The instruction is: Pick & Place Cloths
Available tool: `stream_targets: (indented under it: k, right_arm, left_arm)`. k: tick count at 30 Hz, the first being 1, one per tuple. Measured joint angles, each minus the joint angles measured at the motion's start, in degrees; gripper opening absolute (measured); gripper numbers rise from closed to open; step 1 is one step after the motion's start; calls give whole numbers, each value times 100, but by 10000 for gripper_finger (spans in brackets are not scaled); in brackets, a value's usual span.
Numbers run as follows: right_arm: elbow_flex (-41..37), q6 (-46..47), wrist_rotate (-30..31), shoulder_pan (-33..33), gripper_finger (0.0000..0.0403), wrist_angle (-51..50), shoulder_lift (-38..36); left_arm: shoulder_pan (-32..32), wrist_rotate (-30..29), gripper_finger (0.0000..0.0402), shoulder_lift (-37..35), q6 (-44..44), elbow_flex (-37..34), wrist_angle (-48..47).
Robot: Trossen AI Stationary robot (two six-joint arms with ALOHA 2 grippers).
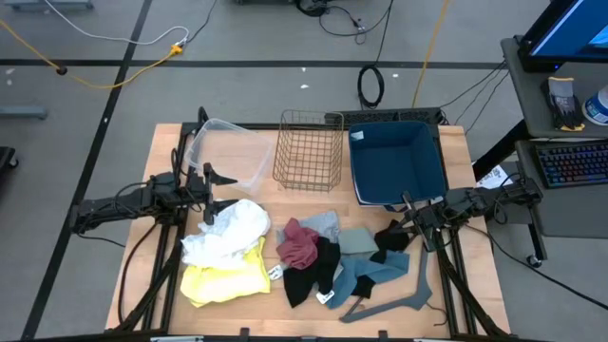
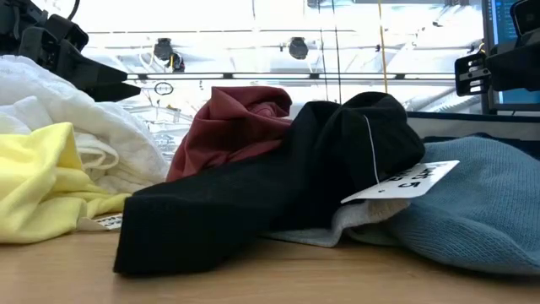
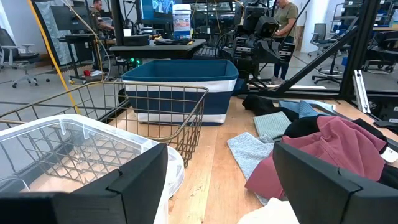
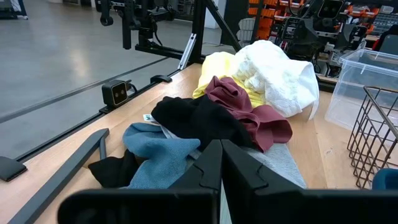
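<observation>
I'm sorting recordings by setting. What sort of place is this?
Most likely a robotics lab or workshop, not a home. The wooden table stands on a bare concrete floor with taped lines and cables, a keyboard desk sits beside it, and more rigs and a person show behind.

Robotics lab: more arm rigs (image 3: pixel 258 31), monitors (image 1: pixel 570 28), floor cables (image 1: pixel 114 57), concrete floor.

Illumination is even and bright overhead; the table (image 1: pixel 161 285) shows only faint, soft shadows beneath the cloths (image 1: pixel 285 252). In the low view the background is overexposed, washing out detail behind the pile, and the nearest fabric is slightly soft. Both wrist views render their own dark fingers (image 3: pixel 329 186) blurred and underexposed at close range. Distant room detail stays reasonably sharp.
</observation>
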Motion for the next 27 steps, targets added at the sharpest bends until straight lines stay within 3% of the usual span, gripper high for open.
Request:
stream_targets:
  k: [19,27]
  right_arm:
    - [1,-3,0,2,0,0,0]
    - [-2,-544,0,2,0,2,-1]
  left_arm:
    - [-1,1,296,-1,-1,0,0]
    - [-1,-1,296,-1,1,0,-2]
